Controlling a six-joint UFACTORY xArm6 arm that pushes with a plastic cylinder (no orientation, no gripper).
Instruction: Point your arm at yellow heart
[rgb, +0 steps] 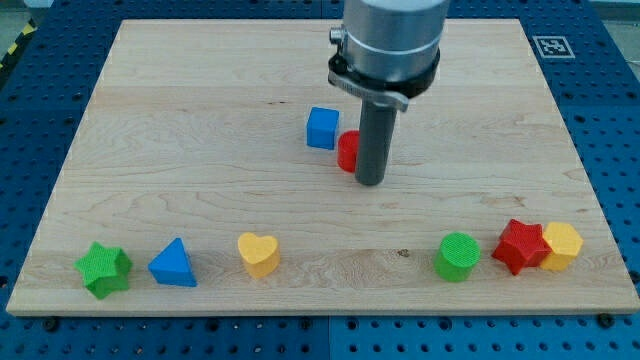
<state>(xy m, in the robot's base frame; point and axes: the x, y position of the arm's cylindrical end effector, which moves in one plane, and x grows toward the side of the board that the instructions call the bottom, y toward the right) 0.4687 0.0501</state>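
The yellow heart (259, 253) lies near the view's bottom, left of centre, on the wooden board (200, 120). My tip (370, 182) is at the board's middle, up and to the right of the heart, well apart from it. The rod stands right beside a red block (347, 151), partly hiding it. A blue cube (322, 128) sits just left of the red block.
Along the view's bottom: a green star (104, 269) and a blue triangle (173, 263) at the left; a green cylinder (458, 256), a red star (521, 246) and a yellow block (562, 245) at the right, the last two touching.
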